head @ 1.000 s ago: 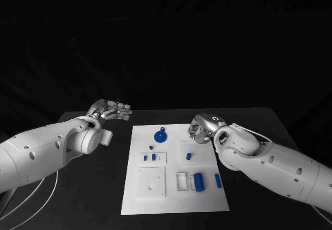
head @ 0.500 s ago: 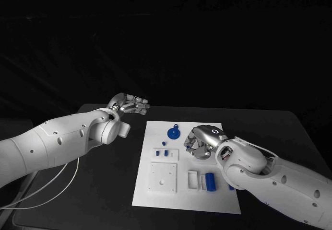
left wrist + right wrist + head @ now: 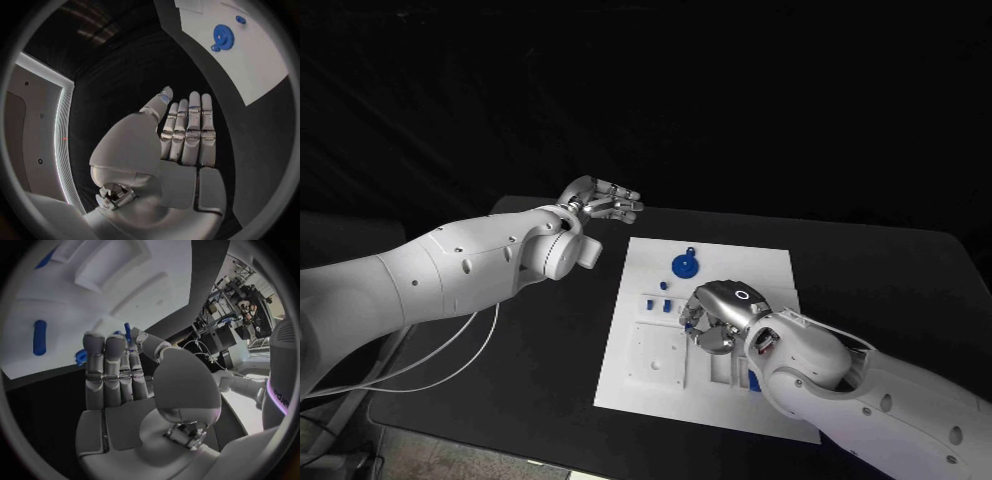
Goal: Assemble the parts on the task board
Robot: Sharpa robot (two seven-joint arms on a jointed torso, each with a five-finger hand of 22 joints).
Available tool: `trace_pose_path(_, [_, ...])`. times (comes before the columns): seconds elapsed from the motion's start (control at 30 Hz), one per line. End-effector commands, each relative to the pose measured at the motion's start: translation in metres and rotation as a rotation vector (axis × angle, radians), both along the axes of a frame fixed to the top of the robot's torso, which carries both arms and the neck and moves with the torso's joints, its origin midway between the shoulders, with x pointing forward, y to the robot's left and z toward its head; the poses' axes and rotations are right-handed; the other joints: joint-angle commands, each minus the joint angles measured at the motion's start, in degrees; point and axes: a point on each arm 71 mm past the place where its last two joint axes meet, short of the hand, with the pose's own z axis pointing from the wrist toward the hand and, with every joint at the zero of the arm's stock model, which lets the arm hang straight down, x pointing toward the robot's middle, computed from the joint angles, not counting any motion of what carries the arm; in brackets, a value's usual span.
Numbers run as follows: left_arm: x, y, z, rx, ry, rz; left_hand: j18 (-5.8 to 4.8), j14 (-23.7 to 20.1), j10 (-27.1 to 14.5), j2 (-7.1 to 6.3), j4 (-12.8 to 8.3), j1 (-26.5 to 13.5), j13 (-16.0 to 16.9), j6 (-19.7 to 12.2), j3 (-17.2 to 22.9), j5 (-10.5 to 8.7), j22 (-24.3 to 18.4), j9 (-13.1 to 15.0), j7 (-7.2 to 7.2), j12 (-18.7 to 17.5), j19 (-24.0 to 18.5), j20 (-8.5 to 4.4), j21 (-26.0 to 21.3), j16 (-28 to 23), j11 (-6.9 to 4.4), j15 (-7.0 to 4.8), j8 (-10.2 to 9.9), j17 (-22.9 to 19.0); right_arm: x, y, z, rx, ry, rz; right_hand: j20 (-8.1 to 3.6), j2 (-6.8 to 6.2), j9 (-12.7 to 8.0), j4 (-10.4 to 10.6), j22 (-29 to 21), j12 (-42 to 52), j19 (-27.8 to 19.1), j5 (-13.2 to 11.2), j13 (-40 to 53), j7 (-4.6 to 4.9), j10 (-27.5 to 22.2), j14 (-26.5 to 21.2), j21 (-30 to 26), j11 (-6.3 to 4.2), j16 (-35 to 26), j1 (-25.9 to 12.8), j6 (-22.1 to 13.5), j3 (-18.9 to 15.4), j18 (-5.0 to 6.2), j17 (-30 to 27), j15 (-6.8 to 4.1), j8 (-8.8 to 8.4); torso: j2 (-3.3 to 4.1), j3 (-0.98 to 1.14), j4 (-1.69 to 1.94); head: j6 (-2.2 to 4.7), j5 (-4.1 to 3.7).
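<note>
The white task board [image 3: 750,268] lies in the middle of the black table. A blue gear [image 3: 685,265] sits at its far end, with small blue pieces [image 3: 655,303] nearer its left side. My right hand [image 3: 711,316] hangs low over the board's middle, fingers curled in. In the right wrist view this hand [image 3: 119,375] reaches over the board [image 3: 144,270]; a thin blue piece [image 3: 127,331] shows right at its thumb and fingertip, and I cannot tell whether they touch it. A long blue part [image 3: 40,336] lies beside it. My left hand [image 3: 602,201] is held flat and empty beyond the board's far left corner.
A white block with a recess [image 3: 658,356] stands on the board's near left part. White cables [image 3: 401,372] hang off the table's left edge under my left arm. The left wrist view has the gear [image 3: 223,35] and the board [image 3: 256,65] beyond my left hand [image 3: 184,130].
The camera has shifted. My right hand has come from the board's far right edge down over its middle. My left hand stays off the far left corner.
</note>
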Motion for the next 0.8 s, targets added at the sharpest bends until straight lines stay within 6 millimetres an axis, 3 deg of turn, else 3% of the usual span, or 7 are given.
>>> trace_pose_path(0.03, [0.0, -0.003, 0.002, -0.008, -0.02, -0.003, -0.9, 0.05, 0.13, 0.19, 0.31, 0.09, -0.03, 0.25, -0.07, -0.27, -0.05, 0.07, -0.05, 0.03, 0.33, -0.07, -0.22, -0.32, 0.0, 0.23, -0.03, 0.05, -0.003, 0.006, -0.003, -0.032, -0.031, 0.032, -0.42, 0.69, 0.08, -0.11, 2.99, 0.06, 2.31, 0.25, 0.03, 0.05, 0.56, 0.06, -0.33, -0.07, -0.35, 0.04, 0.42, -0.25, 1.07, 0.04, -0.31, 0.37, 0.04, 0.03, 0.03, -0.51, 0.95])
trace_pose_path(0.47, [-0.002, -0.012, 0.003, 0.001, -0.029, -0.033, -0.92, 0.05, 0.08, 0.21, 0.52, 0.0, -0.03, 0.08, -0.06, -0.24, -0.16, 0.06, -0.01, 0.03, 0.31, -0.04, -0.19, -0.29, 0.02, 0.25, -0.05, 0.06, -0.009, 0.021, -0.019, -0.017, -0.076, 0.041, -0.45, 0.51, 0.1, -0.23, 2.96, 0.06, 2.44, 0.21, 0.03, 0.01, 0.65, 0.28, -0.39, -0.09, -0.44, -0.02, 0.54, 0.16, 1.07, -0.04, -0.35, 0.37, 0.04, 0.05, 0.05, -1.44, 2.03])
trace_pose_path(0.8, [-0.002, -0.012, 0.003, 0.001, -0.026, -0.036, -0.92, 0.02, 0.03, 0.2, 0.71, -0.12, -0.02, 0.01, -0.12, -0.26, -0.27, 0.07, 0.0, 0.04, 0.33, -0.01, -0.22, -0.3, 0.04, 0.28, -0.03, 0.07, -0.013, 0.024, -0.025, -0.019, -0.074, 0.046, -0.47, 0.4, 0.09, -0.22, 2.96, 0.06, 2.49, 0.19, 0.02, -0.01, 0.72, 0.4, -0.29, -0.11, -0.5, -0.07, 0.59, 0.32, 1.04, -0.09, -0.38, 0.37, 0.03, 0.07, 0.0, -1.68, 2.08])
